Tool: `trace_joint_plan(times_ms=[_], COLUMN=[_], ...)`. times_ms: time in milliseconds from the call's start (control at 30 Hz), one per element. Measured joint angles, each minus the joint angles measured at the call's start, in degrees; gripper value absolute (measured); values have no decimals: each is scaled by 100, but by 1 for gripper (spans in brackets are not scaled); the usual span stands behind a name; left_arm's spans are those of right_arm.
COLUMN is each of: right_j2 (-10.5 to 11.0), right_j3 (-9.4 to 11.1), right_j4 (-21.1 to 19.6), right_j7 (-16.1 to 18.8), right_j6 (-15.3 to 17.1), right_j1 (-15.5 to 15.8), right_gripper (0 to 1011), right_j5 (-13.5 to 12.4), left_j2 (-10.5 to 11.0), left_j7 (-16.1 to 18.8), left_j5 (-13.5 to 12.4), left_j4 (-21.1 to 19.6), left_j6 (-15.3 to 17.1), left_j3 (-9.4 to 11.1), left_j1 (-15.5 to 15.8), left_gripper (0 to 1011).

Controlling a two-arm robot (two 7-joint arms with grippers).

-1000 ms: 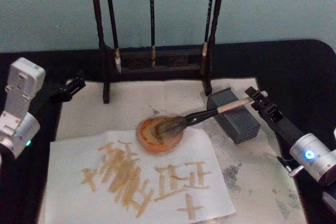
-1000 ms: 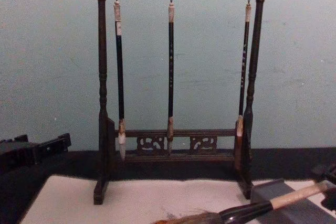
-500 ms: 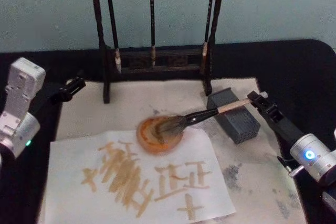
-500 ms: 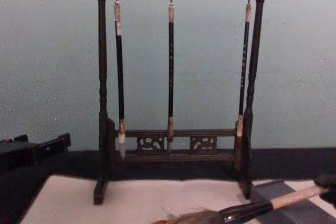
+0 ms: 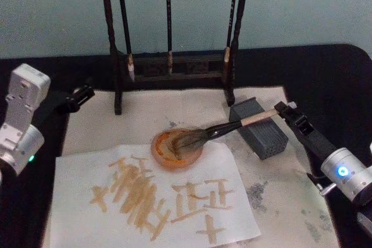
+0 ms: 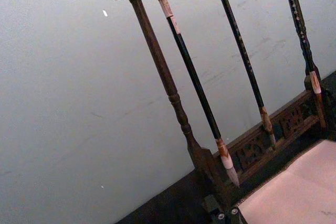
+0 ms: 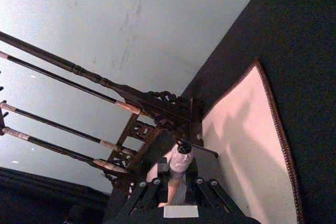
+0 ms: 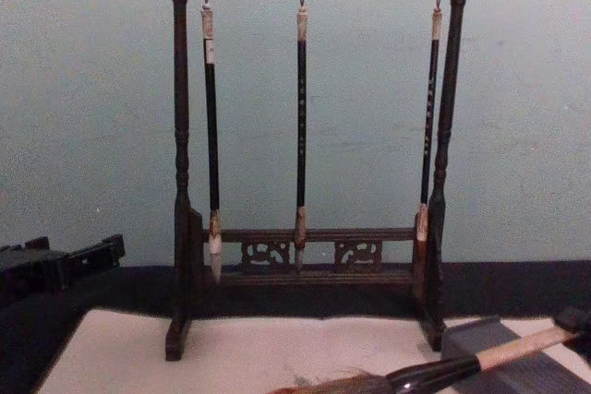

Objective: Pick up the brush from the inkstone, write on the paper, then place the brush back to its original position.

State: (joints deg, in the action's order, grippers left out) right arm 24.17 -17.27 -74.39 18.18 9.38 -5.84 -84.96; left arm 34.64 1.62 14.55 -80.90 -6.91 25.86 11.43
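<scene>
Pinching the brush's (image 5: 232, 125) round beige handle over blocky rest (image 5: 263, 136) — right gripper's (image 5: 285, 110) jaws; left gripper (image 5: 81, 94) parked leftward.

Setting, as I see it. A pale blue-green wall (image 8: 83, 117), matt and faintly scuffed, closes the scene behind the work. Its foot meets a black tabletop (image 5: 331, 74), which runs the full width of my head view. A dark carved wooden rack (image 8: 181, 182) stands upright near the wall, three thin brushes (image 8: 301, 117) hanging from its crossbar. Light is soft and even, with weak shadows.
</scene>
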Motion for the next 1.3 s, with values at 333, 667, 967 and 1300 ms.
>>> trace_joint_plan(times_ms=[333, 667, 967, 1300], right_j2=[0, 325, 727, 1066], right_j3=[0, -214, -537, -783], right_j4=[1, -564, -1242, -1804], right_j7=[-2, -157, -425, -649], right_j6=[0, -246, -408, -386], right_j1=[0, 135, 152, 83], right_gripper=[204, 204, 203, 203], right_j5=[1, 348, 878, 1577], left_j2=[0, 0, 0, 0], left_j7=[0, 0, 0, 0], left_j5=[0, 0, 0, 0], left_j4=[0, 0, 0, 0], left_j6=[0, 0, 0, 0], left_j3=[0, 0, 0, 0], left_j1=[0, 0, 0, 0], left_gripper=[1002, 1000, 1002, 1002])
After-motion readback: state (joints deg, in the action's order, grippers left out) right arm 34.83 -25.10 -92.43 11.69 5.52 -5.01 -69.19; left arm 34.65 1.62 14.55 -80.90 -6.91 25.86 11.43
